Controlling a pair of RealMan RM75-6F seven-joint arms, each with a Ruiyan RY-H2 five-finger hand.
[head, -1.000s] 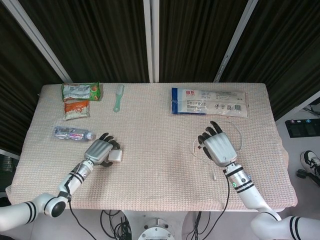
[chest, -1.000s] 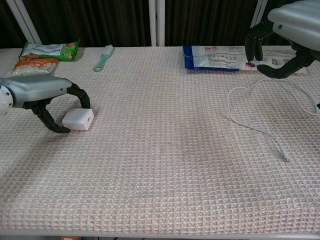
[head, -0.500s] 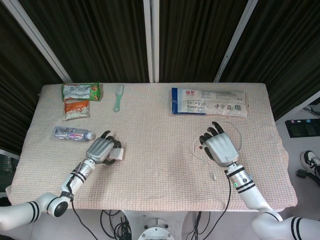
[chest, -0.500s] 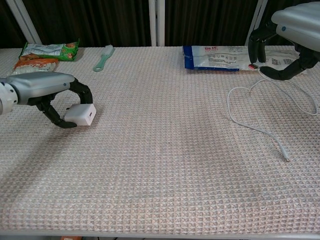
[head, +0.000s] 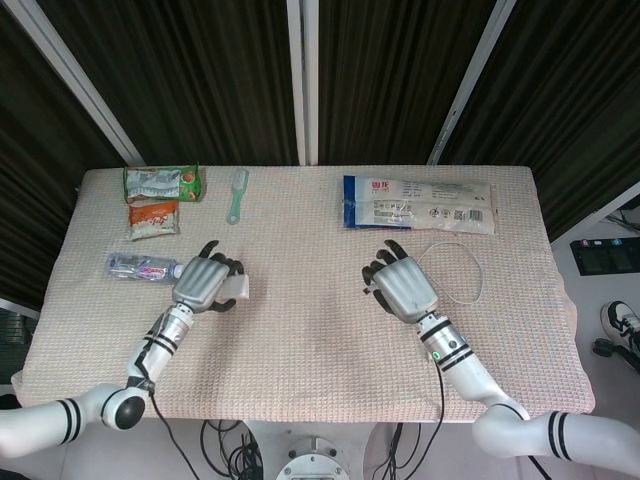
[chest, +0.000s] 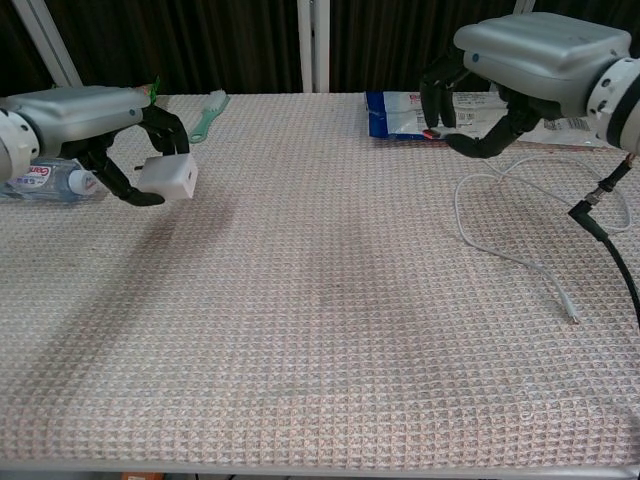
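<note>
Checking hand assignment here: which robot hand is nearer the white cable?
Right. The right robot hand holds one end of the white cable; the left robot hand holds the white charger block across the table.
</note>
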